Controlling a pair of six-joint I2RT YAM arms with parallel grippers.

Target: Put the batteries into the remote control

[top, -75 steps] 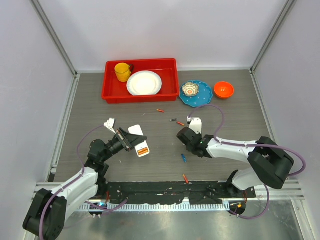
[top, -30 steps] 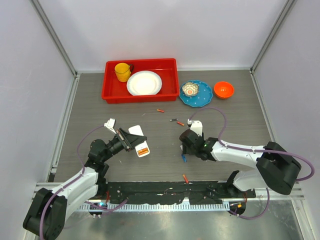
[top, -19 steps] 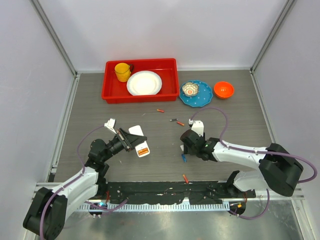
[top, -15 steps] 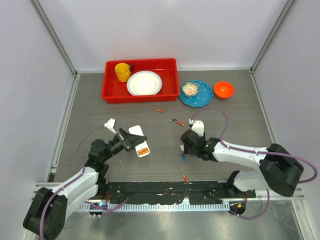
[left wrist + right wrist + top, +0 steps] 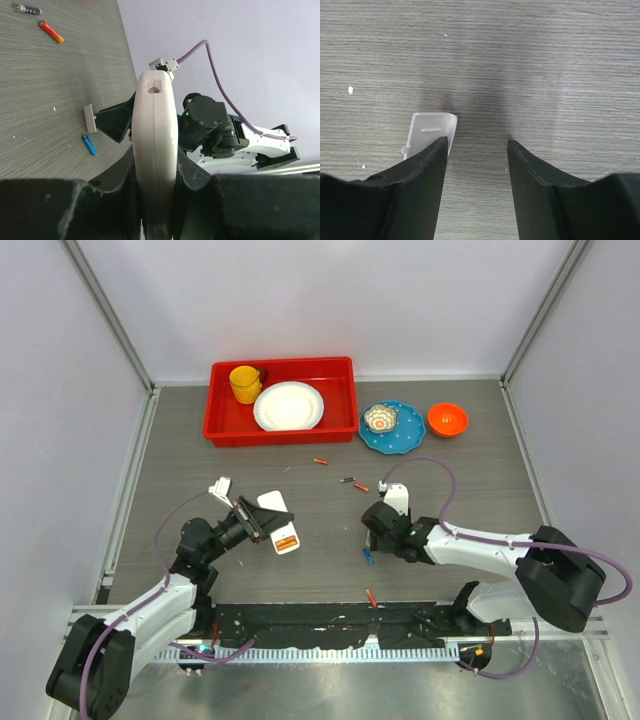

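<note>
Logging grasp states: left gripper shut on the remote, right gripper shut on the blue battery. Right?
Only the right gripper is wrong: the right wrist view shows it open and empty above the table, where the blue battery lies loose. The left gripper is shut on the remote.

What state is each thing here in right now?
Left end effector: shut on the remote control.
Right end effector: open, nothing between its fingers.
Blue battery: lying loose on the table.
Other batteries: some lying loose on the table, two loaded in the remote.
Small white plastic piece: lying flat on the table.
Yellow cup: upright in the red tray.
</note>
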